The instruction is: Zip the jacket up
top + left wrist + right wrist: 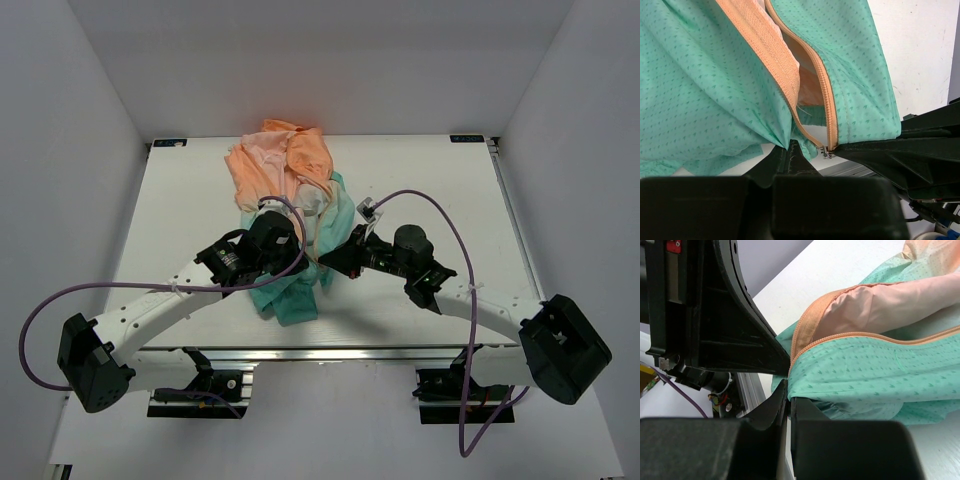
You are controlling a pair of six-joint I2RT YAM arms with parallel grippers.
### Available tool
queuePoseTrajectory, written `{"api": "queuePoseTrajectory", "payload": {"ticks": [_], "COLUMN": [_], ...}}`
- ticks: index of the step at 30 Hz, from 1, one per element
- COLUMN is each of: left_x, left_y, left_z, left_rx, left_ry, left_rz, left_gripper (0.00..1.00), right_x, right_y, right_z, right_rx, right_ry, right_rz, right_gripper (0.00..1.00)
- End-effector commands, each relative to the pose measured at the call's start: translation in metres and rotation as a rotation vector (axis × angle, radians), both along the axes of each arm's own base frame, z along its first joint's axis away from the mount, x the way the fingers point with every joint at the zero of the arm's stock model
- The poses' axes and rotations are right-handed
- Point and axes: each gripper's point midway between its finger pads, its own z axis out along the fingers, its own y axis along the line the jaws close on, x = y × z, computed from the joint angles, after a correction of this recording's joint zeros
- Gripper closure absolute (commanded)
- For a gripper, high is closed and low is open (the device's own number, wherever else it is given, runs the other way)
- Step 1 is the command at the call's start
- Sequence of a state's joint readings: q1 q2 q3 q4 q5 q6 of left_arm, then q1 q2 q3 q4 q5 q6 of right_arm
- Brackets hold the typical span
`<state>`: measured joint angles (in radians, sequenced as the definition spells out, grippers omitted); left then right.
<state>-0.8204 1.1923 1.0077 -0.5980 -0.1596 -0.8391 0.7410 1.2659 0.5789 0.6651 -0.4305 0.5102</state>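
1. The jacket (290, 190) lies crumpled mid-table (450, 200), with the peach hood toward 12 o'clock and the teal hem toward 6. The fabric is thin, dot-printed and slack.
2. Its orange zipper (826, 95) gapes in a V, with the small metal slider (827, 152) at the bottom end.
3. The left gripper (790, 148) is clamped on the hem at the slider's 9 o'clock. The right gripper (788, 390) pinches the hem at its 3 o'clock.
4. This looks like the hem-anchoring step. The slider must next be drawn toward 12 with the hem held taut, and I cannot tell whether the pull tab is held.

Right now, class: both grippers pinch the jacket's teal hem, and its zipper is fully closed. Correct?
No. The left wrist view shows the zipper open, slider down at the hem. The left gripper and right gripper do pinch the jacket at its teal hem.
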Motion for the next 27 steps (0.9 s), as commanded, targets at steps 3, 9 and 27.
{"api": "queuePoseTrajectory", "payload": {"ticks": [3,9,27], "left_x": [0.0004,0.0007,-0.0028], "left_y": [0.0038,-0.0013,-0.0052], "left_z": [0.0139,0.0134,0.0066], "left_rx": [-0.022,-0.033,-0.05], "left_ry": [-0.04,-0.037,-0.015], "left_rz": [0.015,0.001,-0.014], "left_gripper": [1.0,1.0,1.0], "right_x": [-0.0026,-0.0079,-0.0021], "right_y": [-0.0056,-0.0035,0.0019], "right_z": [0.0138,0.0128,0.0174], "right_rx": [-0.014,-0.006,0.021], "right_ry": [-0.072,-0.058,-0.071], "right_rz": [-0.004,0.027,0.022], "right_gripper": [1.0,1.0,1.0]}}
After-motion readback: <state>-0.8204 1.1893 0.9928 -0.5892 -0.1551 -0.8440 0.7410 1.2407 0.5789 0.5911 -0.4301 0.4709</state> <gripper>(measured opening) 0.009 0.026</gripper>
